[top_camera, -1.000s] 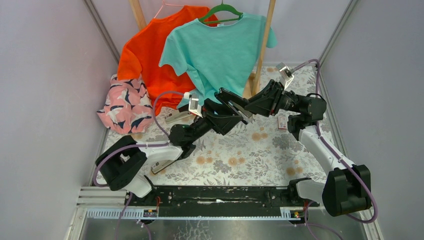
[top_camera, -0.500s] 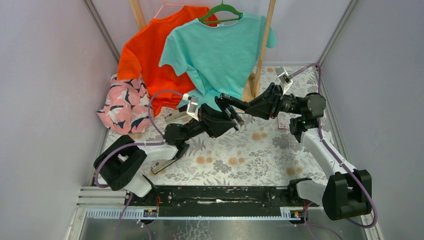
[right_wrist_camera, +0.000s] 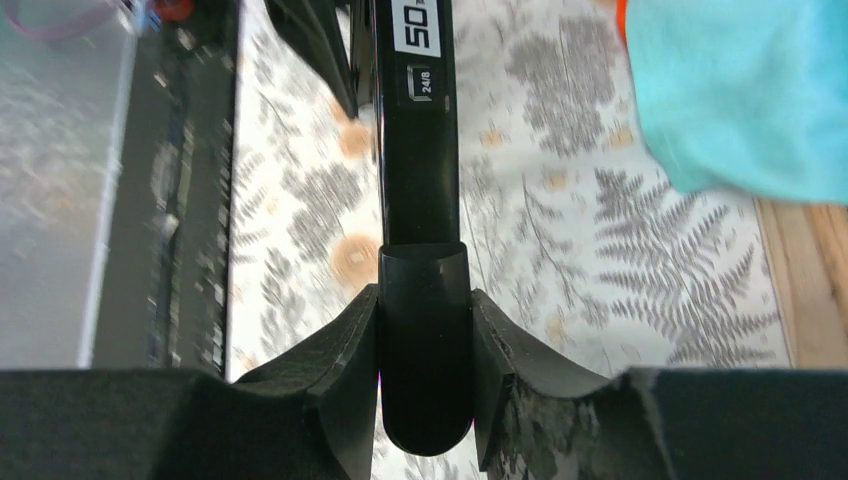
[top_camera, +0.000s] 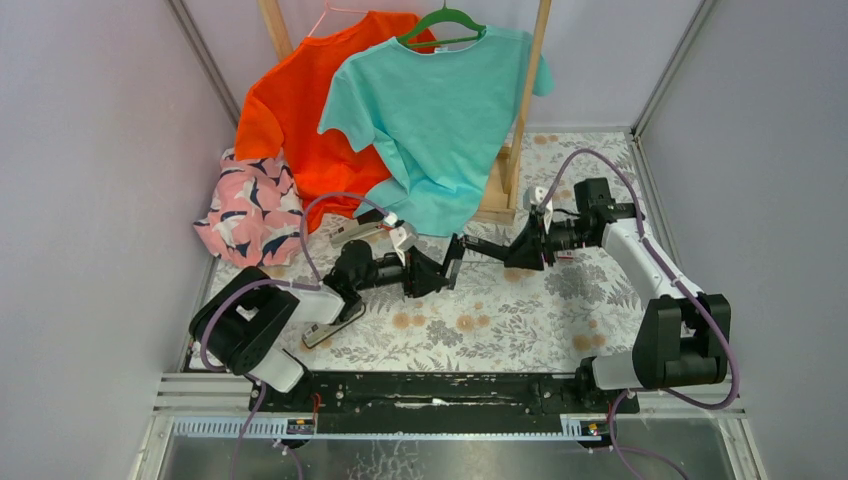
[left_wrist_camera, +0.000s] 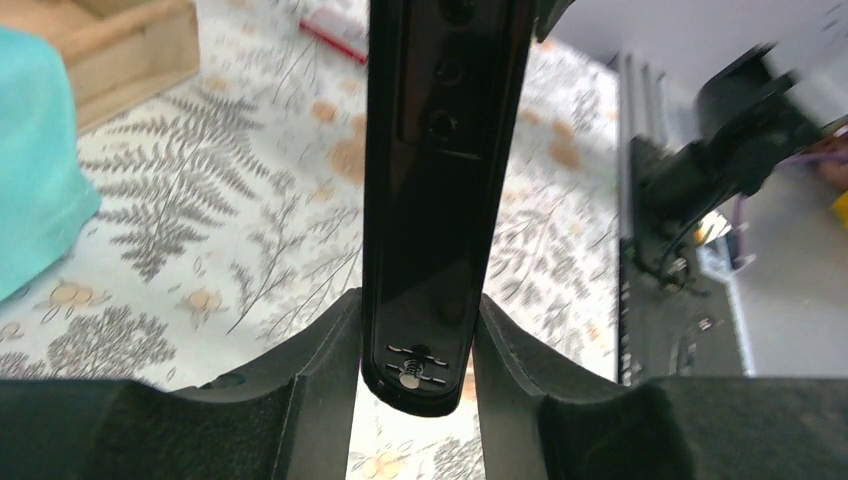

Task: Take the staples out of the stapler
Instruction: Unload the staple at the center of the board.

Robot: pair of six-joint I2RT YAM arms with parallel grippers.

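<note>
Flowers are covering the table [top_camera: 520, 310]; left jaws and right jaws are squeezing the black stapler [top_camera: 485, 247]; shirts [top_camera: 430, 110] are hanging at twelve o'clock.

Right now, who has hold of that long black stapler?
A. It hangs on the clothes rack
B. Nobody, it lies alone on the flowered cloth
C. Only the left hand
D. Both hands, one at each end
D: each wrist camera shows the black stapler clamped between that arm's two fingers, the left hand on one end and the right hand on the other.
</note>
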